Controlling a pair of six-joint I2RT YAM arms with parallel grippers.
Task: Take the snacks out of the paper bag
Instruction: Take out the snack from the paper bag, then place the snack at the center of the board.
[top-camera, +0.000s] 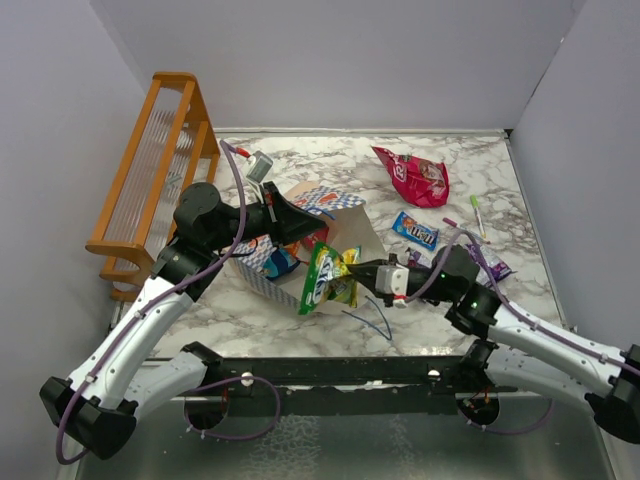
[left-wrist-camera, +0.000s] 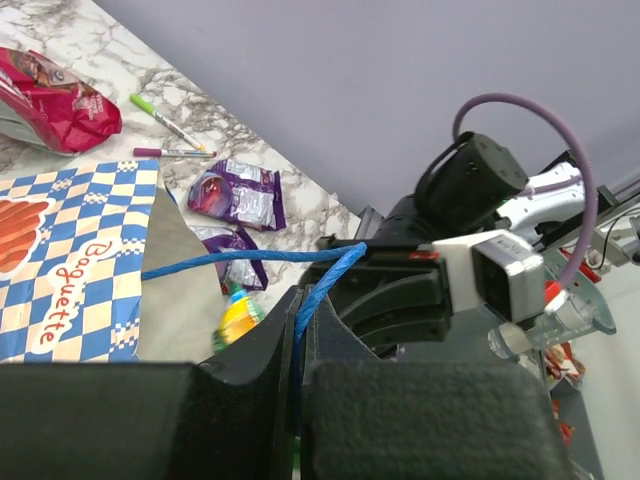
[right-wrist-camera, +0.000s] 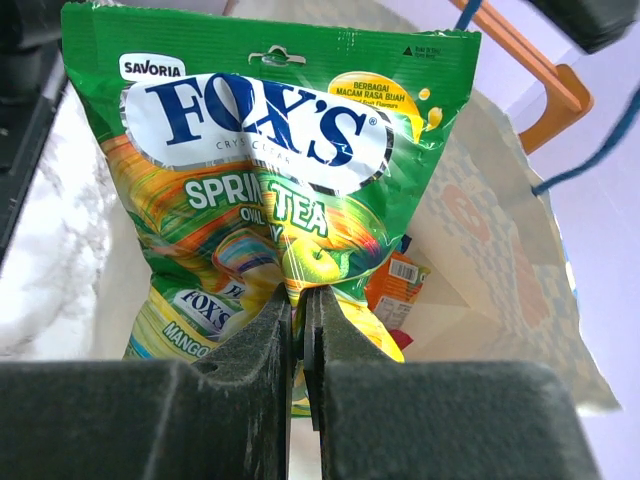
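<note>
The green packet (right-wrist-camera: 270, 200) has a small white "SAVORIA" tag at its top left and a large blue "FOX'S" on a white oval, with "SPRING TEA" in white below. A yellow spot at its top right reads "BERBAGAI MACAM RASA BUAH", and at lower left a small "FOX'S" sits above "MANGO". The paper bag (left-wrist-camera: 70, 250) bears "Baguette" in orange script on its blue-white checks. The white lettering on the blue packet (top-camera: 414, 231) is too small to read.
</note>
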